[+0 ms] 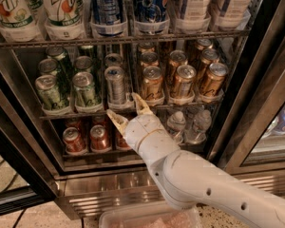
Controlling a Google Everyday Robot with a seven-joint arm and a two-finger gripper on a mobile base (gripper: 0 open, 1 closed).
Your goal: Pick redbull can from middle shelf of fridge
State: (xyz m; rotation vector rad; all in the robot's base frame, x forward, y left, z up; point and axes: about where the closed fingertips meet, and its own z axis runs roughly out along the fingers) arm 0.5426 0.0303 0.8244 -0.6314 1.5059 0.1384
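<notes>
The fridge [147, 186] stands open with wire racks of drinks. On the middle shelf [85, 114] the slim silver-blue redbull can [116, 85] stands at the front, with another behind it, between green cans [85, 89] on the left and gold cans [153, 83] on the right. My gripper [129, 109] is open, its two tan fingers spread at the shelf's front edge, just below and slightly right of the front redbull can, not touching it. The white arm [199, 184] comes in from the lower right.
7UP bottles [61, 8] and other bottles fill the rack above. Red cans [99, 137] and small water bottles [176, 125] sit on the rack below, partly behind my wrist. A dark door edge [256, 80] stands at right. A clear tray [147, 218] lies at the bottom.
</notes>
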